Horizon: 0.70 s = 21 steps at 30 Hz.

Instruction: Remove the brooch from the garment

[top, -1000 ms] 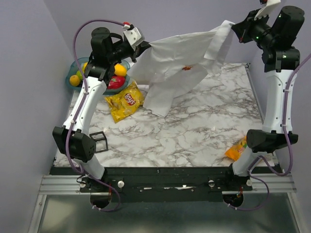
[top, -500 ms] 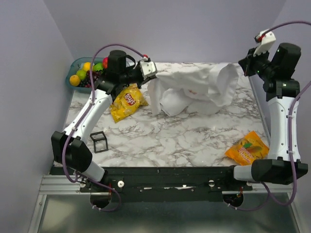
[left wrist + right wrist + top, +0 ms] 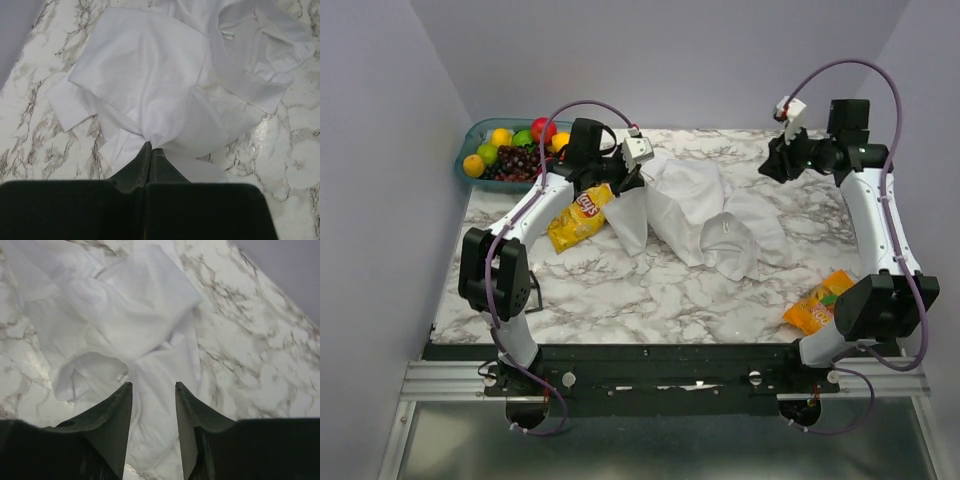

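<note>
Left gripper (image 3: 151,147) clamping garment (image 3: 150,85), right gripper (image 3: 153,390) hanging parted.
Limp cloth is bunching ahead, hiding the brooch; an edge pinch probably suits.

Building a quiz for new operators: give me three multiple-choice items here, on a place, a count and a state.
1. Where on the table is the fruit bowl? A far left corner B near right corner C centre
2. How many snack bags lie there? A one B two C four
3. The left gripper is: A open B shut on the shirt C holding a bag
Answers: 1 A, it sits far left. 2 B, a yellow bag and an orange bag. 3 B, its fingers pinch white cloth.
</note>
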Available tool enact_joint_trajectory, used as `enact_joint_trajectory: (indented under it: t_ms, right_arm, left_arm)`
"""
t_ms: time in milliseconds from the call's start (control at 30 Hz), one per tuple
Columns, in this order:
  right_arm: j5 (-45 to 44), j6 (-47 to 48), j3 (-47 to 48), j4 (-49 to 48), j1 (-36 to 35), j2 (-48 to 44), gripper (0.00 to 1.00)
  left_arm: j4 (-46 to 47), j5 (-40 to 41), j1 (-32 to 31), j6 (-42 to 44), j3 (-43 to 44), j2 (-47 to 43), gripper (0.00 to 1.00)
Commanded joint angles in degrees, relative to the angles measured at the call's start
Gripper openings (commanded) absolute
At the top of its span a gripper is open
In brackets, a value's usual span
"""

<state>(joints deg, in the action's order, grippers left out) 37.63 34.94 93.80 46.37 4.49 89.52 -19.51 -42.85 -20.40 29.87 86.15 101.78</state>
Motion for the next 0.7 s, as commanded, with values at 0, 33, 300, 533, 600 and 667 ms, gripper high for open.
enact_joint_trajectory:
  t_ms: [0,33,300,533,600,667]
  right_arm:
    - [8.42,10.41,0.51,0.92,-7.82,2.5,0.49]
    - [10.52,10.94,0.07,-0.56,-9.83,4.33,0.49]
    - [16.78,14.19,8.12,-0.23,-19.16,20.25,0.54]
    - [19.15,17.09,16.66,4.94,-22.06,28.78,0.54]
    - [20.55,19.37,18.6,7.93,-22.59,31.06,0.54]
    - [21.52,20.87,19.4,10.58,-23.39,31.68,0.54]
  left_arm:
    - [-0.18,0.66,-0.43,-0.78,0.86,-0.7,0.0]
    - [-0.44,1.27,-0.43,-0.78,0.51,-0.96,0.0]
    - [0.35,2.33,-0.34,-1.3,-2.65,-4.83,0.0]
    - [0.96,3.74,-0.34,-2.18,-3.88,-6.85,0.0]
    - [1.75,4.18,-0.34,-3.23,-3.88,-6.85,0.0]
    - [2.02,4.79,-0.34,-3.5,-3.8,-6.86,0.0]
